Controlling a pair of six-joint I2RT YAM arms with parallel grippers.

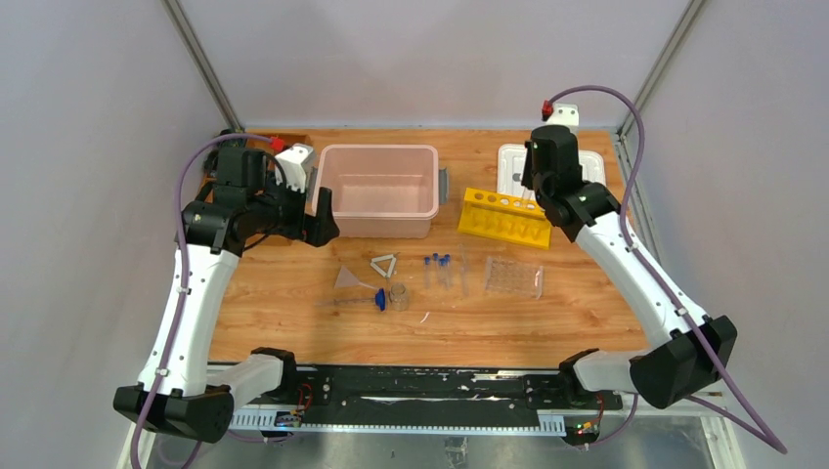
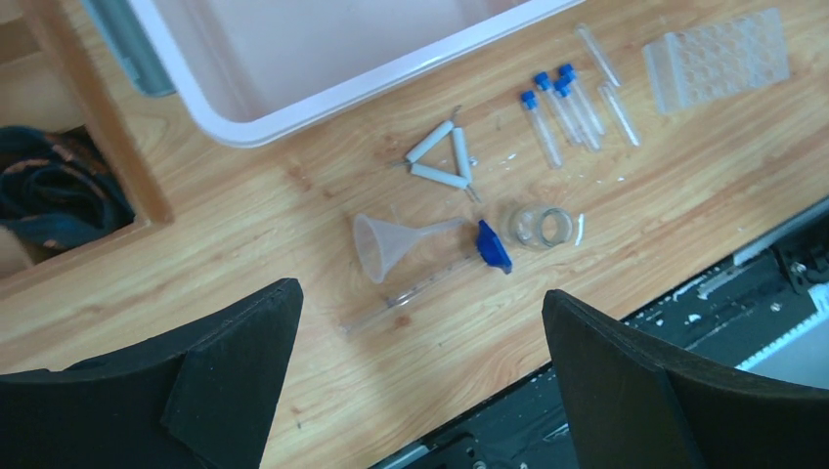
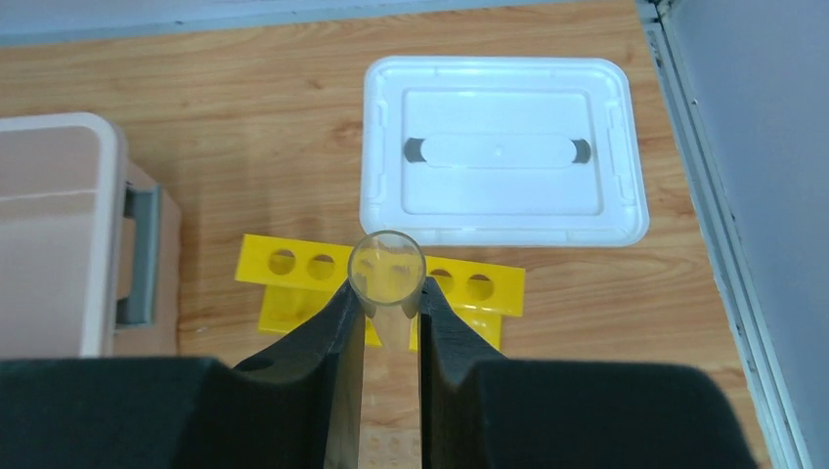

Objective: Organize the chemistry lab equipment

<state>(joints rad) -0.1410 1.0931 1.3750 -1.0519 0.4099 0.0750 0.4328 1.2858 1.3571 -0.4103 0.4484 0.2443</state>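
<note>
Glass tube (image 3: 388, 269) upright, mouth upward

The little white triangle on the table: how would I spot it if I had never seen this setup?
On the wooden table, find the big pink bin at the back. In front of it lies the triangle, with a clear funnel nearer still and blue-capped vials to its right. It is the only open three-sided frame of white rods; its neighbours are see-through.
</note>
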